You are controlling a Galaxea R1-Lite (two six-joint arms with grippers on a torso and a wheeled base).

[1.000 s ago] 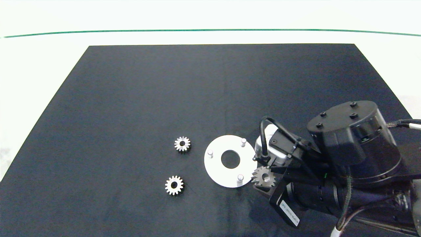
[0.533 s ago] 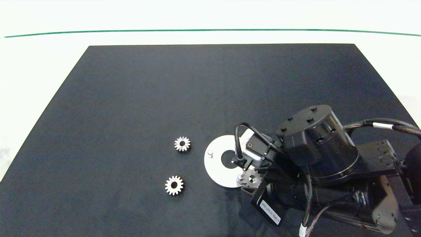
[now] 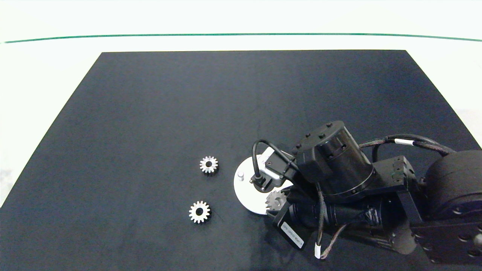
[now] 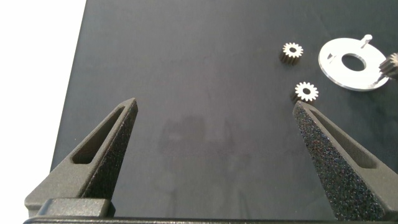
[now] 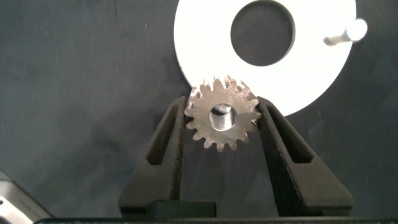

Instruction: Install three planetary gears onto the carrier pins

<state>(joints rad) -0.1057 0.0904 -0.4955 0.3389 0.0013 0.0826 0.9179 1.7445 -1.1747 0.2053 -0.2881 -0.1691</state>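
1. Right gripper [image 5: 221,121] is clamping one silvery spur gear [image 5: 221,119] flat, the two grey fingers [image 5: 171,134] pressing opposite tooth tips. In the right wrist view a pale peg top is showing through the centre hole, so the gear appears lined up over a carrier pin at the disc's rim.
2. The white carrier disc [image 3: 244,188] is lying flat on the black mat [image 3: 150,113], mostly covered by the right arm in the head view; one free pin [image 3: 241,175] is standing clear on its far-left side.
3. Two more planetary gears are lying flat and well apart from the disc: one [image 3: 208,164] further back, one [image 3: 199,212] nearer the front.
4. Left gripper [image 4: 214,124] is hovering wide open over bare mat, away from the work.
5. Handling, my judgement: the gear looks small, rigid, weighty for its size, and slick on its faces. The teeth are giving the best bite, so hold across the diameter, level; any tilt will likely jam bore against pin.
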